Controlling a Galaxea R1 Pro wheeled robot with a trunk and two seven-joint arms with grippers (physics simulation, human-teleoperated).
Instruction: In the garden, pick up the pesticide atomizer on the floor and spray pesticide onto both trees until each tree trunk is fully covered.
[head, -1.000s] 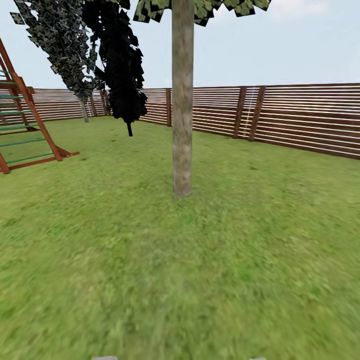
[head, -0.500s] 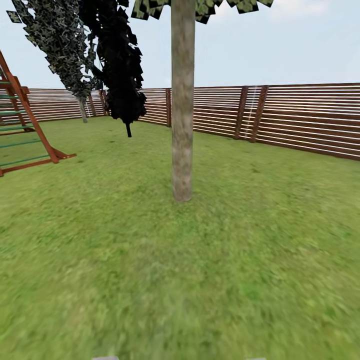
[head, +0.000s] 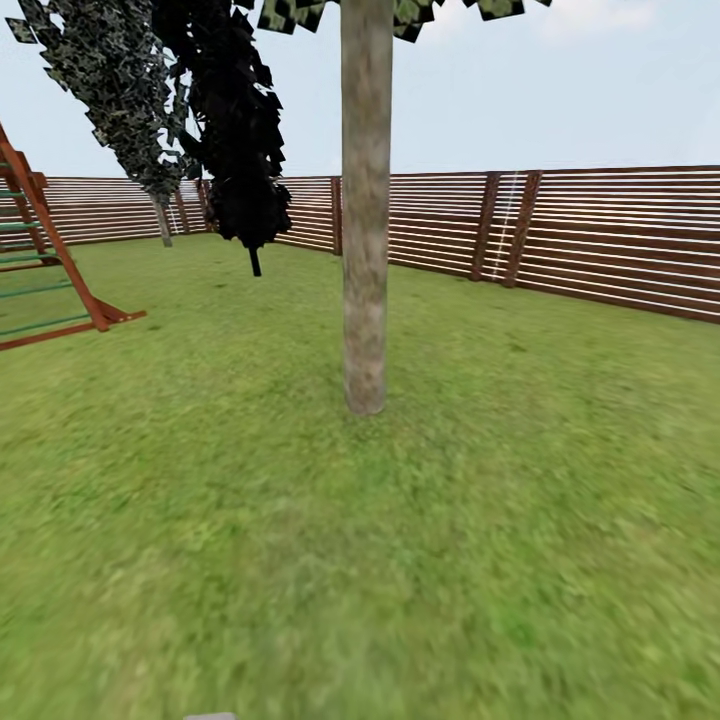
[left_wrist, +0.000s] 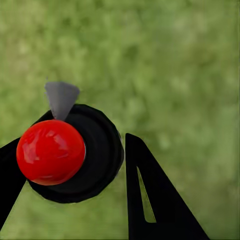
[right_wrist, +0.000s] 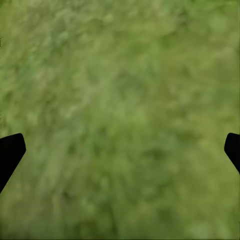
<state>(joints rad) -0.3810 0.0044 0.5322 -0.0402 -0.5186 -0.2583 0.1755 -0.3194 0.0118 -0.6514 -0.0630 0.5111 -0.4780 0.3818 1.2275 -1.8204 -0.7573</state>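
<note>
Tree trunk stands on lawn straight ahead; fence runs behind; climbing frame far left; thin trees behind-left.

Under me the ground is a green grass lawn, and it reaches out to a brown fence of horizontal wooden slats that closes it at the back and on the right. One thick grey-brown tree trunk stands upright on the grass straight ahead, its foot planted in the lawn. On the far left a red-brown wooden climbing frame with green rungs rests its feet on the grass. Further back, near the fence, two thinner trees with dark leaves grow from the lawn. Below both my wrists I see grass.
</note>
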